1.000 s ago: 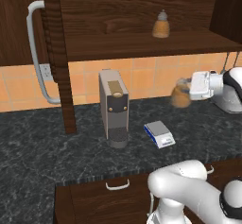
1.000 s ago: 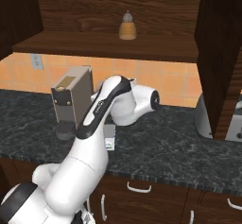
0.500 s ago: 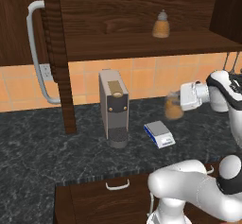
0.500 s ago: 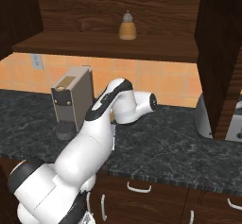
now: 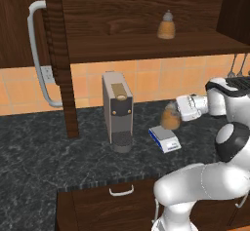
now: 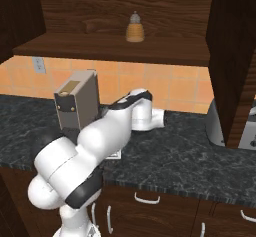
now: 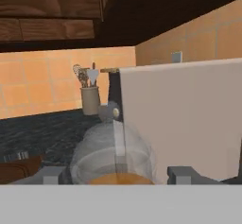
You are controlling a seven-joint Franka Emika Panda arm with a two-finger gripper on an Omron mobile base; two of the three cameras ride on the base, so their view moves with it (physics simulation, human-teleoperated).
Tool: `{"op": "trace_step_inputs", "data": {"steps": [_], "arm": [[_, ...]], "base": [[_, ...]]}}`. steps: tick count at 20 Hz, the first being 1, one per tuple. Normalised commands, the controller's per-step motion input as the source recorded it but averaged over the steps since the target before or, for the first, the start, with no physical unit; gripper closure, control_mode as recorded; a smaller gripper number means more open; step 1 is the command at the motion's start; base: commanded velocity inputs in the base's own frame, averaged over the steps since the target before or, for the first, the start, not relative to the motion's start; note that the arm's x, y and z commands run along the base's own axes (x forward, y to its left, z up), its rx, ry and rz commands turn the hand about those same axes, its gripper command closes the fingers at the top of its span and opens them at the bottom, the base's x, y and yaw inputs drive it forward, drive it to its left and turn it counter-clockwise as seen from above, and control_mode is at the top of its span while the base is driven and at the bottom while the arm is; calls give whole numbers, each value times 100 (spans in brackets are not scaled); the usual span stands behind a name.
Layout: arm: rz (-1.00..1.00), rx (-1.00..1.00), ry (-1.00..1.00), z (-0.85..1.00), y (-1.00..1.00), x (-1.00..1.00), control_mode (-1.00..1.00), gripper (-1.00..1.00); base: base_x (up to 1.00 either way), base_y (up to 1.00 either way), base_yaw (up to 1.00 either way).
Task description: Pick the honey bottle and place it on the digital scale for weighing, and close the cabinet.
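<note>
Leftmost, the cabinet point(image 5: 53, 54) door stands open beside the coffee machine point(image 5: 117, 110). Next, the digital scale point(image 5: 164, 139) lies on the counter point(image 5: 49, 152). Directly above it, the gripper point(image 5: 175, 115) clamps the honey bottle point(image 5: 170, 118), held off the plate.

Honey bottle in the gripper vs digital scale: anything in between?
Nothing. In the left base view the honey bottle, held in the gripper, hangs just above the digital scale, with bare space between them.
</note>
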Motion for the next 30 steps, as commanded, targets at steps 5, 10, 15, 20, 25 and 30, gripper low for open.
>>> {"op": "trace_step_inputs", "data": {"steps": [5, 10, 15, 20, 25, 30], "arm": [[11, 5, 0, -35, 0, 16, -100, 100], [5, 0, 0, -38, 0, 12, -100, 100], [3, 0, 0, -31, 7, 10, -100, 100], [1, 2, 0, -24, 10, 18, -100, 100], [1, 2, 0, -13, 0, 37, -100, 100], [1, 0, 0, -26, 7, 2, -100, 100]], "base": [[0, 0, 0], [0, 0, 0], [0, 0, 0], [0, 0, 0], [0, 0, 0], [0, 0, 0]]}}
